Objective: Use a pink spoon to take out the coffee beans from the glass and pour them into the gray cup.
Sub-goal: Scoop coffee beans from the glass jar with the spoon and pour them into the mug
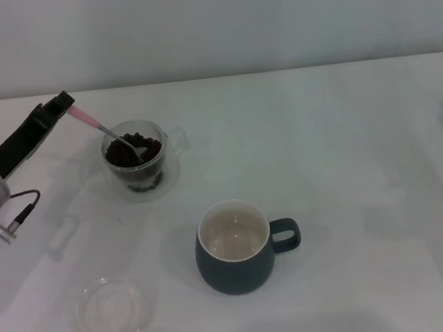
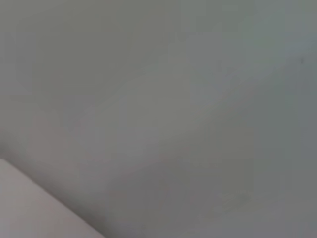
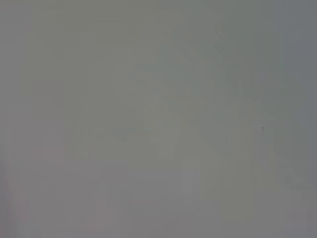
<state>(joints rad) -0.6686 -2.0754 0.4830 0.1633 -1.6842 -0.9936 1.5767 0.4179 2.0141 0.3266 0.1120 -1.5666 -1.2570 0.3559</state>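
In the head view my left gripper reaches in from the left and is shut on the pale pink handle of the pink spoon. The spoon slants down into the glass, its metal bowl resting in the heap of dark coffee beans. The gray cup stands nearer the front, right of the glass, cream inside, handle pointing right, with no beans visible in it. My right gripper does not show in any view. Both wrist views show only blank grey.
A flat clear round dish lies at the front left of the white table. The glass's clear handle points right toward the table's middle.
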